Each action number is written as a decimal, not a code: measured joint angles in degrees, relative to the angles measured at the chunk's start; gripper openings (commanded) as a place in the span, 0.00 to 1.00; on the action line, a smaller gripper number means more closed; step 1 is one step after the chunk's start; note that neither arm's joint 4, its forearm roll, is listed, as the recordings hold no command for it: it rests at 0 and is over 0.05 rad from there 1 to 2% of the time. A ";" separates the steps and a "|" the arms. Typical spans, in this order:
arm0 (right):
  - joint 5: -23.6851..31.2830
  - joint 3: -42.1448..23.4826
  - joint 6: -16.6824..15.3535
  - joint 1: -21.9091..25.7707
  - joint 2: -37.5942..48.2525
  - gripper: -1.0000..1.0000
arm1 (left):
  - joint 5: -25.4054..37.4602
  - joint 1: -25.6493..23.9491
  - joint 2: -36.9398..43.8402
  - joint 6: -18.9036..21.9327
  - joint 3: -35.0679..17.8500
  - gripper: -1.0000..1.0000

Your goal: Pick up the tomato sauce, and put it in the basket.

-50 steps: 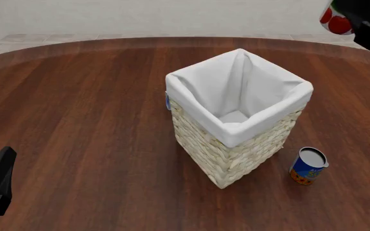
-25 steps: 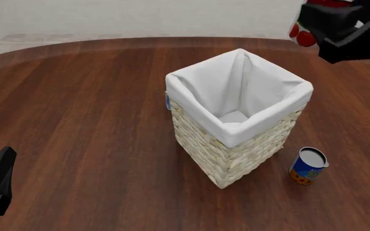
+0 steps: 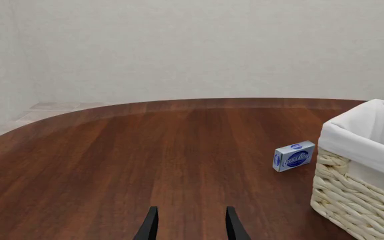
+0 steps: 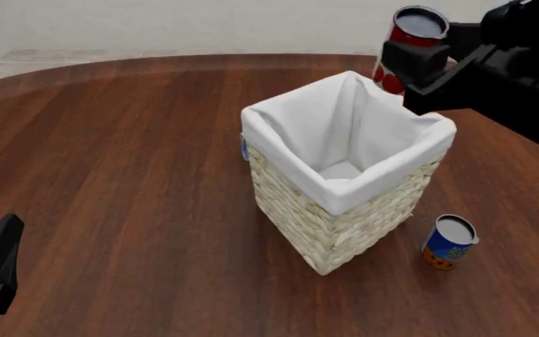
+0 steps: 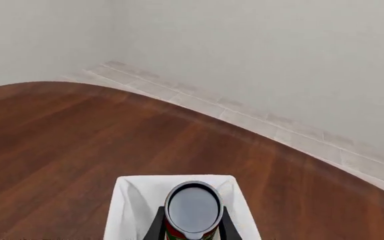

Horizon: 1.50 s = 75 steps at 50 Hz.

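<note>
My right gripper [image 4: 410,60] is shut on the tomato sauce [image 4: 414,31], a red can with tomato pictures and a grey top. It holds the can upright in the air above the far right corner of the basket [image 4: 344,203], a tall cream wicker basket with white lining. In the right wrist view the can [image 5: 193,210] sits between the fingers, over the basket's white lining [image 5: 128,205]. My left gripper [image 3: 190,227] is open and empty, low over the table at the near left. The basket [image 3: 359,195] also shows in the left wrist view.
A blue-and-orange can [image 4: 448,242] stands on the table just right of the basket's near side. A small blue-and-silver box [image 3: 293,156] stands behind the basket's left side, mostly hidden in the front view [image 4: 244,147]. The round wooden table [image 4: 110,175] ends at a pale wall.
My right arm has moved left and nearer with the tomato sauce, from the far right corner of the view to above the basket's far right corner. The left arm has not moved.
</note>
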 measured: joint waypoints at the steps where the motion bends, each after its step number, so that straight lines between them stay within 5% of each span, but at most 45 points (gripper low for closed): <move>1: -0.28 0.02 0.09 0.10 0.41 0.00 | 0.00 0.00 0.00 0.00 0.00 1.00; 43: -10.93 0.74 2.92 0.87 16.24 0.00 | 0.00 0.00 0.00 -0.01 0.00 1.00; 75: -14.01 -0.42 4.12 0.16 24.84 0.00 | 0.00 0.00 0.00 0.00 0.00 1.00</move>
